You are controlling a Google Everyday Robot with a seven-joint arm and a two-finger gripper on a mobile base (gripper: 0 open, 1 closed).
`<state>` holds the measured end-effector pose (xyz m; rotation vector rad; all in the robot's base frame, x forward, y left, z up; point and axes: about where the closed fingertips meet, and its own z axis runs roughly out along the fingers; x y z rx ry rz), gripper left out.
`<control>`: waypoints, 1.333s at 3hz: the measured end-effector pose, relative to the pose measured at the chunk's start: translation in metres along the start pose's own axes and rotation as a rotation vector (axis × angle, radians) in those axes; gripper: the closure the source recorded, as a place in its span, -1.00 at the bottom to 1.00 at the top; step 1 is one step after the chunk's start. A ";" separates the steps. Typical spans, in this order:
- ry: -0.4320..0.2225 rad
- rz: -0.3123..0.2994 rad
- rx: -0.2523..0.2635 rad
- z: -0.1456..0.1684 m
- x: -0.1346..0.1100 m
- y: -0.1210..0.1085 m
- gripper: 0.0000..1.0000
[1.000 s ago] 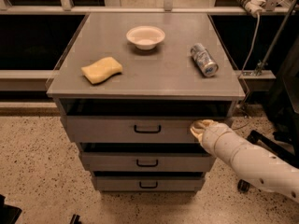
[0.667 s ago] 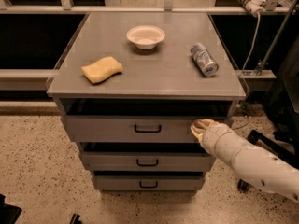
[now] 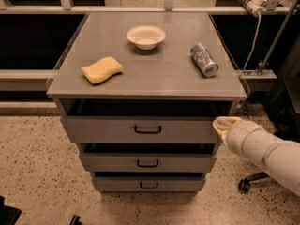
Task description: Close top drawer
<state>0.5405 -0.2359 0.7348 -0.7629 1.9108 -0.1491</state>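
Gripper (image 3: pixel 219 124) has shifted right over the last second. It was against the top drawer (image 3: pixel 103 130) front, right of the handle (image 3: pixel 147 129); now it sits at the panel's right end. Arm (image 3: pixel 265 150) moved right with it.

A speckled beige terrazzo floor (image 3: pixel 33 163) spreads below and left of the gripper (image 3: pixel 221 124), which sits at the right front of the flat-topped grey cabinet (image 3: pixel 159 74); a black chair caster (image 3: pixel 243 185) stands just below it.
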 end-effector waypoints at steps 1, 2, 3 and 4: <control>0.000 0.000 0.000 0.000 0.000 0.000 -0.28; 0.000 0.000 0.000 0.000 0.000 0.000 -0.76; -0.003 -0.004 0.037 -0.011 0.002 -0.007 -1.00; -0.003 -0.004 0.037 -0.011 0.002 -0.007 -1.00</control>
